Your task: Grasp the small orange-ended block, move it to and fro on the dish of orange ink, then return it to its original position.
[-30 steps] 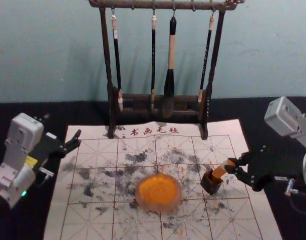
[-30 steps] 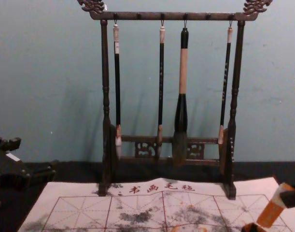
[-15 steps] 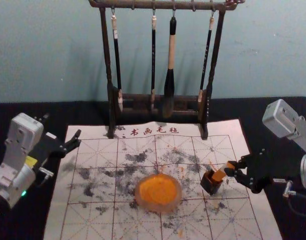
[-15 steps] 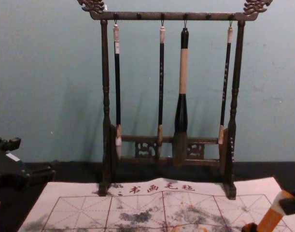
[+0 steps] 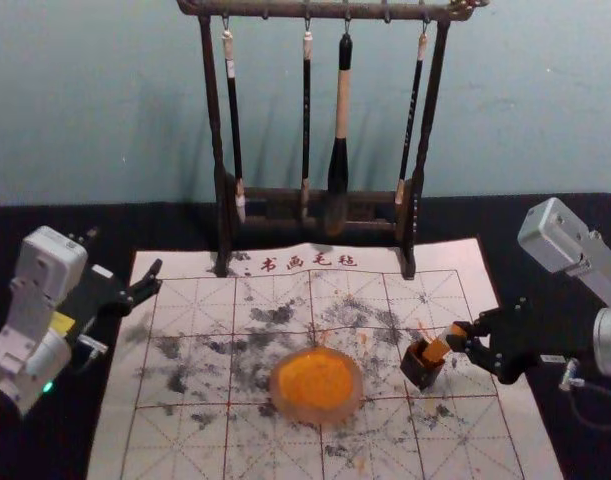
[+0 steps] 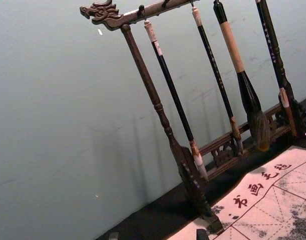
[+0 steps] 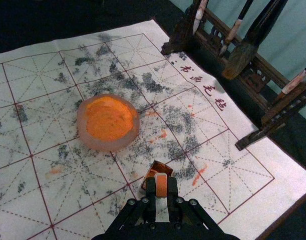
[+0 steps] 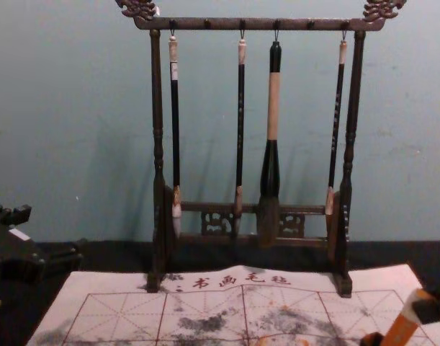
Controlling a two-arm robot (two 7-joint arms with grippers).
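My right gripper is at the right of the mat, shut on the orange-ended block, which leans with its lower end at the mouth of the small dark box. How deep it sits inside is unclear. The right wrist view has the block between the fingertips of my right gripper, beside the box. The dish of orange ink rests left of the box. My left gripper stays parked at the far left, open; its fingertips edge into the left wrist view.
A dark wooden rack with several hanging brushes stands at the mat's back edge. The white gridded mat carries black and orange smudges. Black cloth lies around the mat.
The right gripper has barely moved with the block, whose lower end is still at the mouth of the box. The left arm has held still.
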